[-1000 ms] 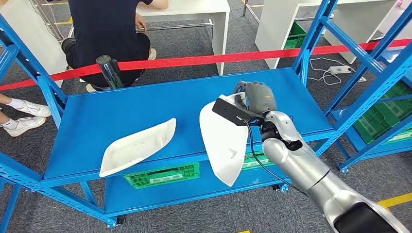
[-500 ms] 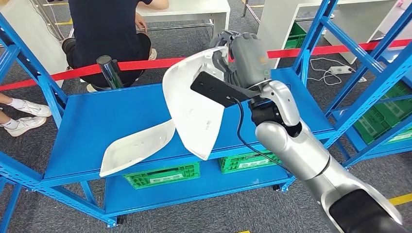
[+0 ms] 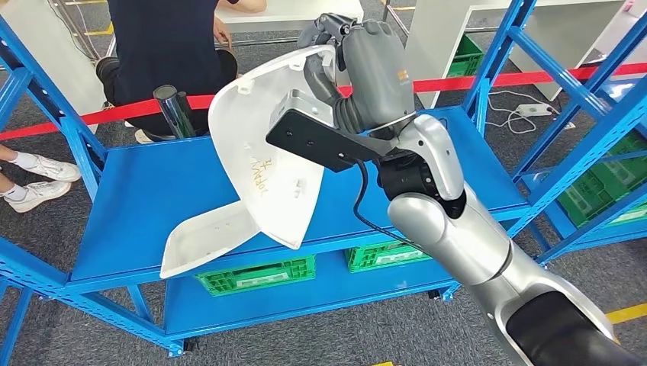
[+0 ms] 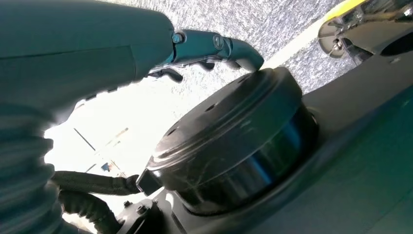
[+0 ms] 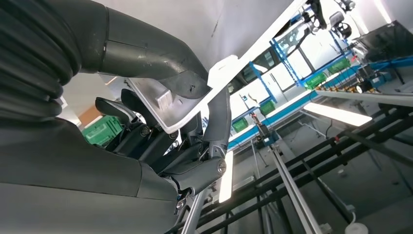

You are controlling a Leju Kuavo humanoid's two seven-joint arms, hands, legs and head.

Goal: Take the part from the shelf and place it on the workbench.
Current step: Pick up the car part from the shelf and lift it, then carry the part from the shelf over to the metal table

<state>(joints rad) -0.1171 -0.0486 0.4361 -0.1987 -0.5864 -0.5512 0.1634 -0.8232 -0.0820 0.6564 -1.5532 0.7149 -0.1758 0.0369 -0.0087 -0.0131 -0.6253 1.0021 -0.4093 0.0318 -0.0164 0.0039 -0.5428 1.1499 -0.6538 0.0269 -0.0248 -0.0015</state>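
right hand (image 3: pixel 365 72) grips the top edge of the white part (image 3: pixel 263 164) and holds it up in the air above the blue shelf (image 3: pixel 145 198). another white part (image 3: pixel 202 236) lies on the shelf, below it.

left hand (image 4: pixel 195 46): cannot tell how it is.

White curved part (image 3: pixel 263 152) held aloft, tilted, above blue shelf (image 3: pixel 145 198)
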